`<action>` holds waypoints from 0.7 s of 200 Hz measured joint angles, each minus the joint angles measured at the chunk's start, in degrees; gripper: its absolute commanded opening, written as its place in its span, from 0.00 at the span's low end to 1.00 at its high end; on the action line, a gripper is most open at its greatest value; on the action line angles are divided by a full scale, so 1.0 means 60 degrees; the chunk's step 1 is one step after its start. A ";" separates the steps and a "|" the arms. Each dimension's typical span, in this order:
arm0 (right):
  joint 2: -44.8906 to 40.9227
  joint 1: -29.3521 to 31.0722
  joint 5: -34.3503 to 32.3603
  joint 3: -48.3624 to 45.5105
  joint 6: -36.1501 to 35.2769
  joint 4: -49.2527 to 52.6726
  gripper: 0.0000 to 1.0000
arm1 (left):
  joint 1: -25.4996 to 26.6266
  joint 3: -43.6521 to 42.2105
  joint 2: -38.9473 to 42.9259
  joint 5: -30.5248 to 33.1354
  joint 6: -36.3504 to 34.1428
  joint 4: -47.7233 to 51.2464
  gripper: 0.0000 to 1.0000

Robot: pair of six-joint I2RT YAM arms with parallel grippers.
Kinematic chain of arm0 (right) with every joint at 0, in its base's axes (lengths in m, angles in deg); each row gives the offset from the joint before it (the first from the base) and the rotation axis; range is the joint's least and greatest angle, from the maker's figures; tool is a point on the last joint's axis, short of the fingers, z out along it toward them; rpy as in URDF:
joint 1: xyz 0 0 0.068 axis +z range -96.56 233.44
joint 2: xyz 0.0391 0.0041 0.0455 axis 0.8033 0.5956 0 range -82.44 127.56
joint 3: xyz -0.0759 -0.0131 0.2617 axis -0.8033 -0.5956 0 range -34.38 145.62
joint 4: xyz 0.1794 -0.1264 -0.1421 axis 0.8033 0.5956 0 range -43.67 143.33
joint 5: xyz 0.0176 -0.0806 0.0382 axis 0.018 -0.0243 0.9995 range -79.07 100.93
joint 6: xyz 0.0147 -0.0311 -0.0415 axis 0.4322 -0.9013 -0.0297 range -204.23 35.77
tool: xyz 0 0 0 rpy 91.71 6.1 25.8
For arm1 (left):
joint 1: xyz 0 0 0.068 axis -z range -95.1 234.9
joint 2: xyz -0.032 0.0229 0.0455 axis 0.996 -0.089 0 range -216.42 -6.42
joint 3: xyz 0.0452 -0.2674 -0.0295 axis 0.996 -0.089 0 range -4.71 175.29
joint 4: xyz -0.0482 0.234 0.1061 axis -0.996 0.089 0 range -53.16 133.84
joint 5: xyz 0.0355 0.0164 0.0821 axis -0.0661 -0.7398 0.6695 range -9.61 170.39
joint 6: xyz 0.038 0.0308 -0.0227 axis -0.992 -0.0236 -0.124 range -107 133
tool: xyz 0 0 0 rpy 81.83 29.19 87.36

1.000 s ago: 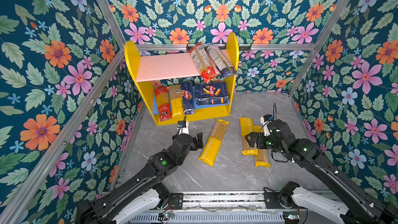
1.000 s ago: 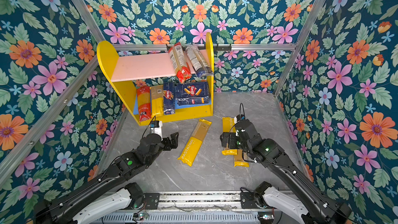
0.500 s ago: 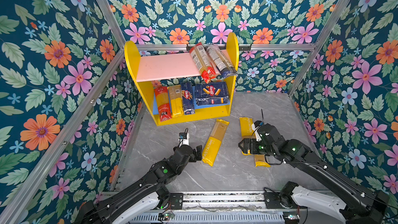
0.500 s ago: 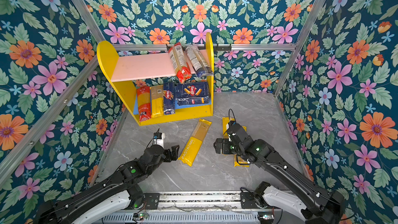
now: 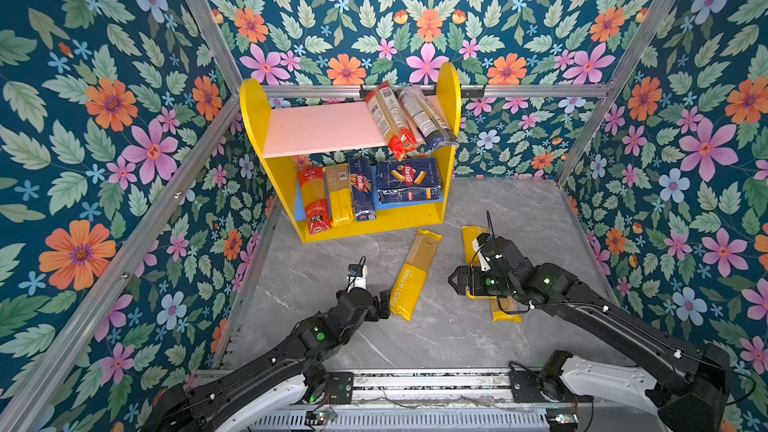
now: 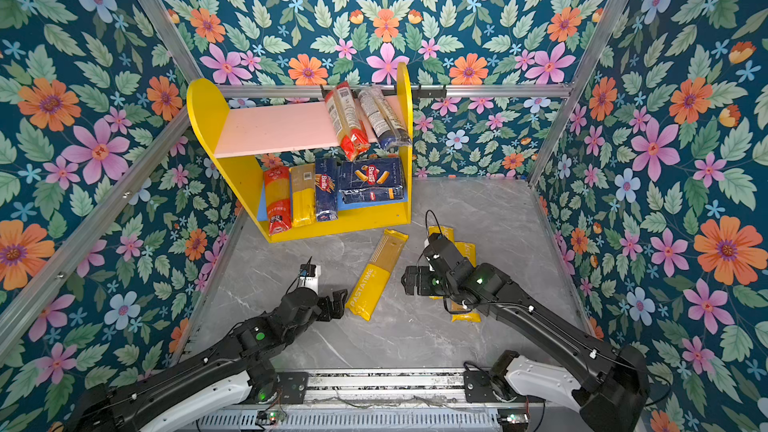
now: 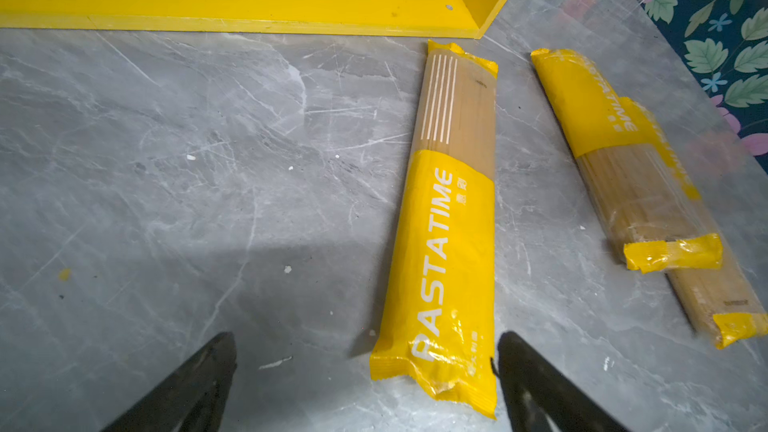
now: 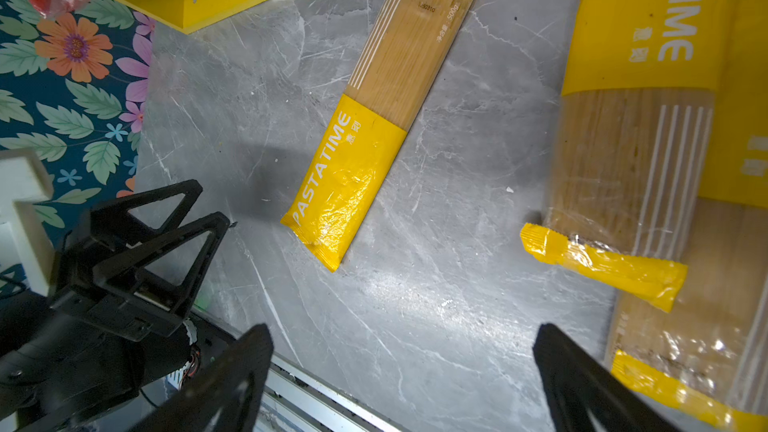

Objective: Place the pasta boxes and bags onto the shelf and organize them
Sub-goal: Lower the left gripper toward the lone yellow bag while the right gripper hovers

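Grey marble tabletop [image 5: 519,209] lay between floral walls [image 5: 104,118], with the shelf [image 5: 253,118] at the far side holding both pasta boxes [image 5: 409,180]. I saw the left gripper [image 7: 365,342] spread wide and empty, the near end of the PASTATIME bag [image 5: 413,276] below and to the right of its fingers. The right gripper [image 8: 403,332] was spread and empty, just beside two overlapped yellow bags [image 7: 636,172] on the right.

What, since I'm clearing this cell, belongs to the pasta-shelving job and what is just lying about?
Job: yellow two-tier shelf; wide dark blue Barilla carton; narrow dark blue Barilla carton; four shelved slim plastic spaghetti bags; lone yellow PASTATIME bag; two stacked yellow spaghetti bags.
Lying about: nothing loose; only grey marbled tabletop, floral walls, aluminium rails.
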State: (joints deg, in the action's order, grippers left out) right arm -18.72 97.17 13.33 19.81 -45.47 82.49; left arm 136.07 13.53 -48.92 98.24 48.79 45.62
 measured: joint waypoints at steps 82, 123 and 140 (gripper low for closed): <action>0.1158 0.0142 0.0087 0.0393 0.0076 -0.0517 0.99 | 0.0237 -0.0423 0.0022 0.0022 -0.0036 -0.0055 1.00; 0.1657 0.0149 0.0106 0.0659 0.0073 -0.0765 0.99 | 0.0423 -0.0346 -0.0375 0.0018 -0.0036 -0.0142 1.00; 0.1745 0.0149 0.0106 0.0721 0.0062 -0.0787 0.99 | 0.0499 -0.0248 -0.0619 0.0040 -0.0036 -0.0175 1.00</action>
State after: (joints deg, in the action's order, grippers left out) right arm -8.25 98.06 13.96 24.14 -45.10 77.77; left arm 139.07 12.05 -52.64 98.48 48.57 44.57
